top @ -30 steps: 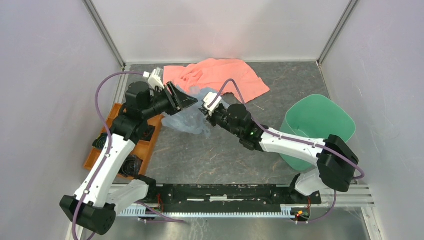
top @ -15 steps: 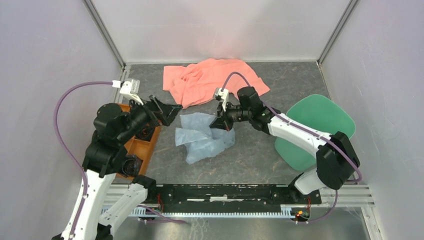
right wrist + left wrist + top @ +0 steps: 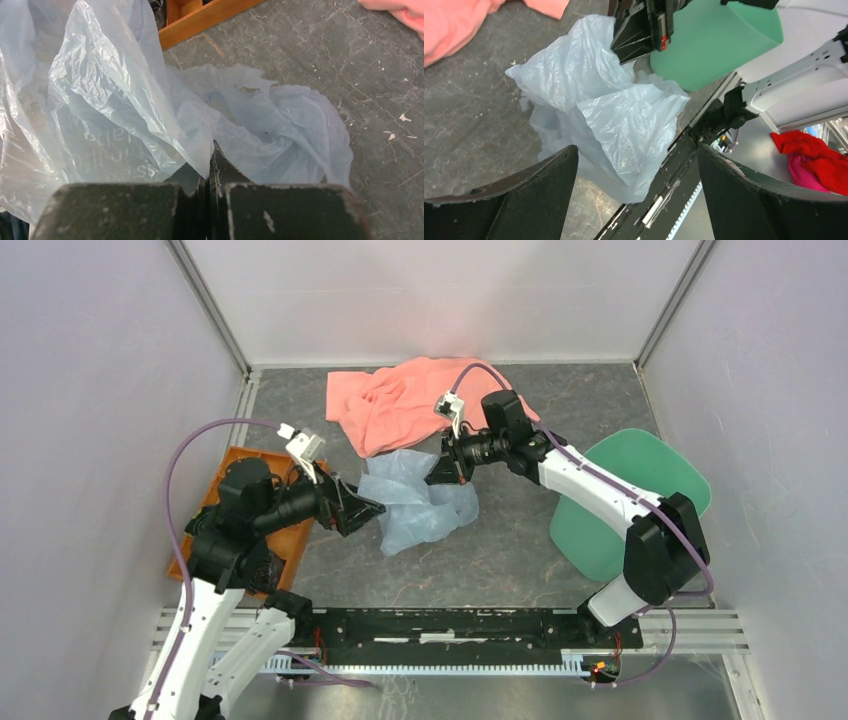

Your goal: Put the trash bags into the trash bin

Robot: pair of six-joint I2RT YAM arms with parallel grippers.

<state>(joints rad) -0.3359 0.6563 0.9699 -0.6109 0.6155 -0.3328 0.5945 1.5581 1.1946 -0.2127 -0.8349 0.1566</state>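
The pale blue-grey trash bag [image 3: 420, 502] lies crumpled mid-table, one edge lifted. My right gripper [image 3: 441, 470] is shut on that lifted edge; in the right wrist view the film [image 3: 125, 105], with faint white lettering, is pinched between the closed fingertips [image 3: 209, 160]. My left gripper [image 3: 360, 512] is open and empty, just left of the bag; in the left wrist view the bag [image 3: 599, 110] hangs ahead between the spread fingers. The green trash bin [image 3: 630, 502] stands upright at the right, partly behind my right arm; it also shows in the left wrist view [image 3: 714, 40].
A salmon-pink cloth [image 3: 410, 400] lies at the back centre, touching the bag's far edge. An orange compartmented tray [image 3: 205, 525] sits at the left under my left arm, its corner in the right wrist view [image 3: 200, 20]. Walls enclose the table on three sides.
My left arm swung toward my base, bringing its open gripper beside the bag. My right gripper kept hold of the bag and drew it slightly down and toward my base, bunching the film.
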